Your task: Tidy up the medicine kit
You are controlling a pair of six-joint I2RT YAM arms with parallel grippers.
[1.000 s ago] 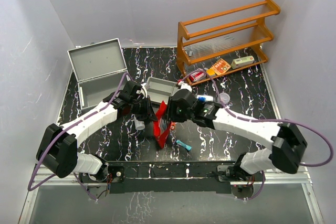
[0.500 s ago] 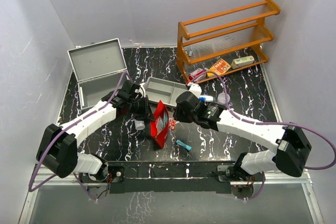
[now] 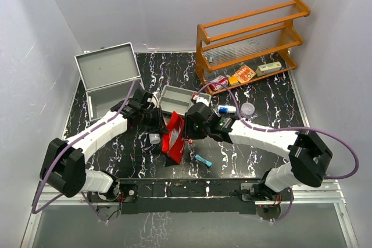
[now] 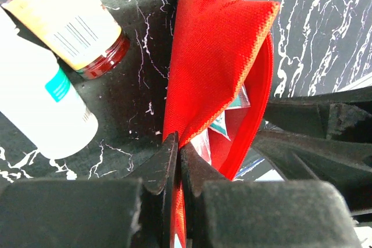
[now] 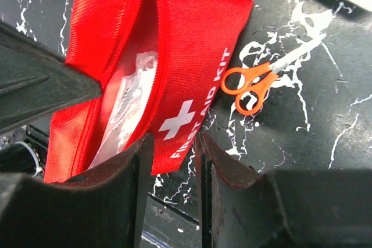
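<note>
Black desk (image 3: 273, 100) with white marbling, closed in by pale walls. The medicine kit (image 3: 107, 68), a silver-grey metal case, stands open at the far left corner with its lid upright, right beside the left arm. In the middle, a red pouch (image 3: 173, 140) marked FIRST AID KIT is held up between the two arms.

The left gripper (image 4: 179, 149) is closed tight on the pouch's rim. The right gripper (image 5: 171, 143) has its jaws narrowly parted astride the pouch's front wall; whether it pinches cannot be told. A clear packet (image 5: 125, 108) shows inside the pouch.

Orange scissors (image 5: 256, 85) lie just right of the pouch. A white bottle (image 4: 40, 103) and an amber bottle (image 4: 70, 24) lie on its other side. A grey divided tray (image 3: 177, 97) sits just beyond the pouch, and a wooden rack (image 3: 201, 50) stands at the far right.
</note>
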